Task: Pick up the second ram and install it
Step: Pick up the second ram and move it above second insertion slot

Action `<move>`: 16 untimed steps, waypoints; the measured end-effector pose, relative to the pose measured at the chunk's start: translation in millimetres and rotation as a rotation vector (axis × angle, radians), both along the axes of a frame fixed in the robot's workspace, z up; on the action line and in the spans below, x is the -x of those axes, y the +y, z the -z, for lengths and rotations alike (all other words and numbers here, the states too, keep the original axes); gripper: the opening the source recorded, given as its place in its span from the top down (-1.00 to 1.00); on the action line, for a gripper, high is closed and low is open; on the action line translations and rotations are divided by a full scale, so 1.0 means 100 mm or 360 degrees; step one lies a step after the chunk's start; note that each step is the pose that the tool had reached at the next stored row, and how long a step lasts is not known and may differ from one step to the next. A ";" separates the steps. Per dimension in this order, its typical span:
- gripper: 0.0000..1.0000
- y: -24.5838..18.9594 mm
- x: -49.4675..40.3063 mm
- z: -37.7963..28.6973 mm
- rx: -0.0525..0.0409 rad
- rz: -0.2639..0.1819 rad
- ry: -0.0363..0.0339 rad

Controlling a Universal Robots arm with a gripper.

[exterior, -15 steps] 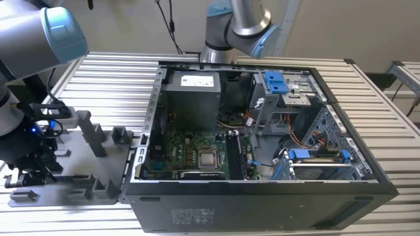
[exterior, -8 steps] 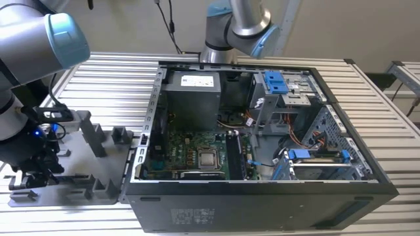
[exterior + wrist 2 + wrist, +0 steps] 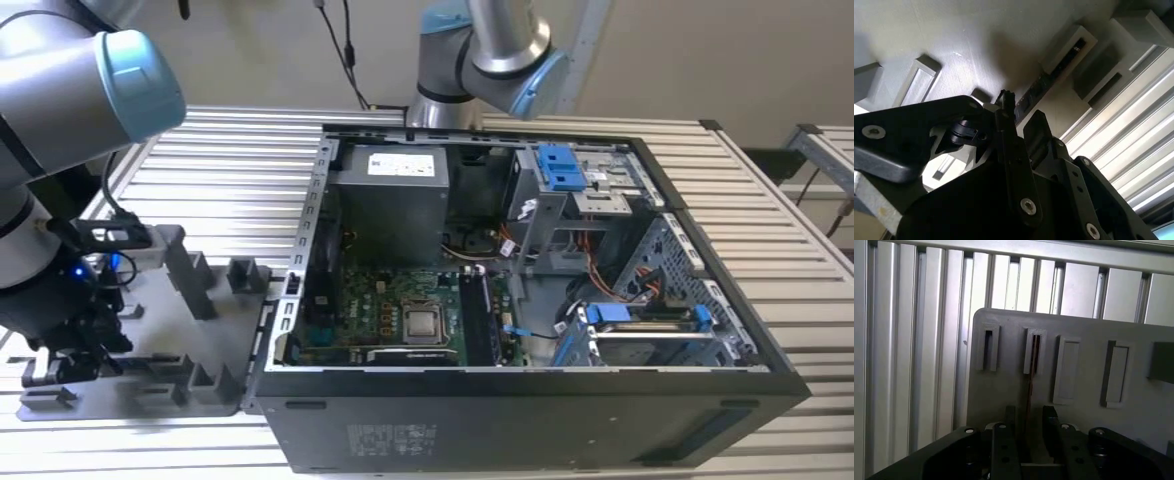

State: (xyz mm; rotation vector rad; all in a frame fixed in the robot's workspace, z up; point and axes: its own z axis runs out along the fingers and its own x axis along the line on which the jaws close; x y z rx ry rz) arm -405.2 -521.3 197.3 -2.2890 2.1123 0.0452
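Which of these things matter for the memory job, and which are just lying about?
In the job: ram, standing edgewise in the tray; hand, open astride it; motherboard in the open case.
Just there: power supply, blue brackets, table.

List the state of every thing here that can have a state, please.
computer case, open, motherboard exposed.
holder tray, lying flat beside the case.
second ram, standing on edge in a tray slot, not yet lifted.
gripper, open, straddling the ram.
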 end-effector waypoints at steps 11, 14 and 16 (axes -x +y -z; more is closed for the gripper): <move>0.58 0.000 0.000 0.000 0.0000 -0.0001 0.0000; 0.70 0.000 0.000 0.000 0.0000 -0.0001 0.0000; 0.70 0.000 0.000 0.001 0.0000 -0.0001 0.0000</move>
